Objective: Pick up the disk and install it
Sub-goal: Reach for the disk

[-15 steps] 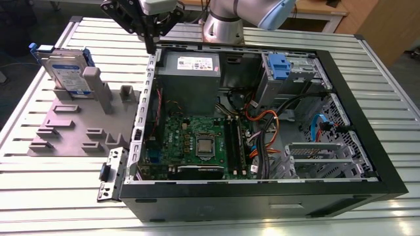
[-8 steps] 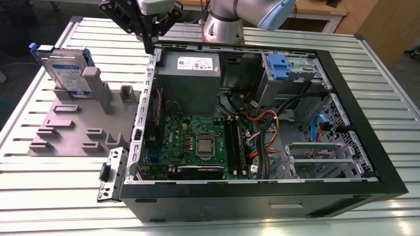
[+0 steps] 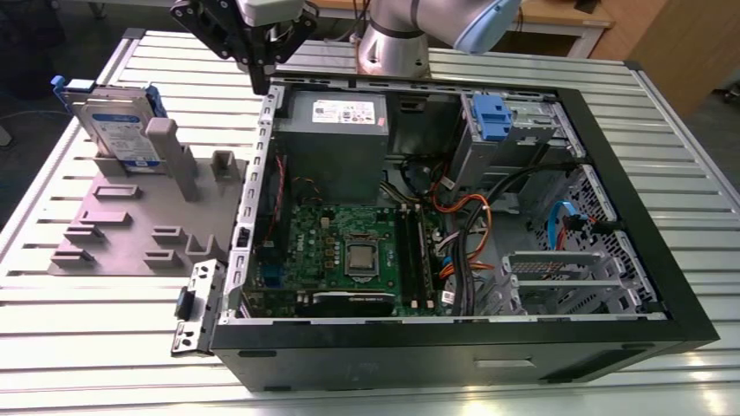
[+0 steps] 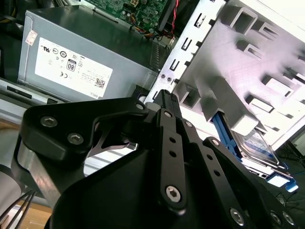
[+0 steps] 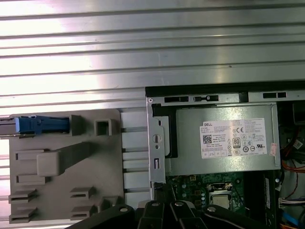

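Plainly, in the exterior view the end effector (image 3: 256, 80) is held empty, jaws together, above the case (image 3: 439, 347); the disk (image 3: 116, 126) is stood in the grey stand (image 3: 127, 217), well apart. In the second wrist view the disk (image 4: 259, 145) is seen ungrasped; in the first wrist view the disk (image 5: 40, 125) likewise. Pickup is judged pending: parted jaws are needed.

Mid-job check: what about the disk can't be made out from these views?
Silver-grey rectangular disk in a blue plastic carrier, exterior view: the grey plastic fixture's upright post covers its lower corner.
Second wrist view: the black metal hand and fixture posts cover much of the disk.
First wrist view: the disk is edge-on and cut off by the picture's edge.
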`<control>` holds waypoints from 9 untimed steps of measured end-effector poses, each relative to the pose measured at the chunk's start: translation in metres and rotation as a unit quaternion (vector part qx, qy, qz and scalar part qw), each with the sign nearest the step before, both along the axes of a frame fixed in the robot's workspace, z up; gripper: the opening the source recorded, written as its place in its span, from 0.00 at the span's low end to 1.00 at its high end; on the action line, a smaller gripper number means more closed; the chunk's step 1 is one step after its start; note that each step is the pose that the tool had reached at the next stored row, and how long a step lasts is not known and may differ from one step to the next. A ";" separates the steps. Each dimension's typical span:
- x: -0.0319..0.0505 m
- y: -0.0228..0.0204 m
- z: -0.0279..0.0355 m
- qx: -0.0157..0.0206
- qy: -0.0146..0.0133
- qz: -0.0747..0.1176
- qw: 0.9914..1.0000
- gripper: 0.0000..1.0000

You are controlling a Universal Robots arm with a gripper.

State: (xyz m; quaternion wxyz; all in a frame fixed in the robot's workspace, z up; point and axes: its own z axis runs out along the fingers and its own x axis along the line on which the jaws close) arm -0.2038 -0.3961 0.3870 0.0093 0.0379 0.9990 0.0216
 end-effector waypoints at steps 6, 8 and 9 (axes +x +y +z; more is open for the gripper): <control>-0.0008 0.0000 -0.0002 0.000 0.000 0.000 1.000 0.11; -0.0015 0.0000 -0.0001 0.000 0.000 0.000 1.000 0.11; -0.0018 0.0000 -0.0001 0.000 0.000 0.000 1.000 0.11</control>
